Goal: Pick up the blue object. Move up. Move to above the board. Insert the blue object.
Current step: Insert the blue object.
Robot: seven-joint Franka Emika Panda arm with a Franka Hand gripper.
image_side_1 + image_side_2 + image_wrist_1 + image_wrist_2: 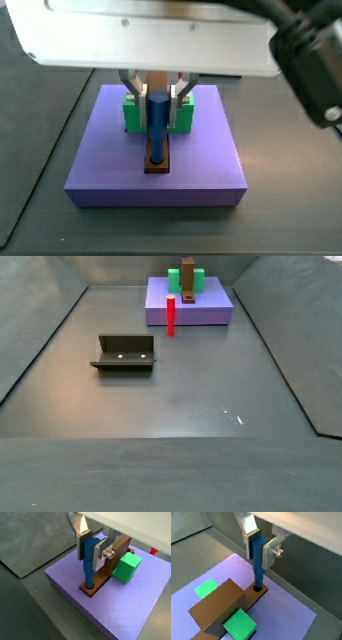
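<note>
Blue object point(89, 559) stands upright, clamped between the gripper point(92, 551) fingers, directly over the board point(101, 574) on the purple slab point(140, 607). In both wrist views its lower tip sits at or just inside the hole; depth unclear. Insert step underway. Next, I'd judge: straight push down, keep vertical, then release. Green blocks point(240, 624) flank the board.

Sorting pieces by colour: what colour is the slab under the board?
Purple slab, clearest in a side view, below the hand.
</note>
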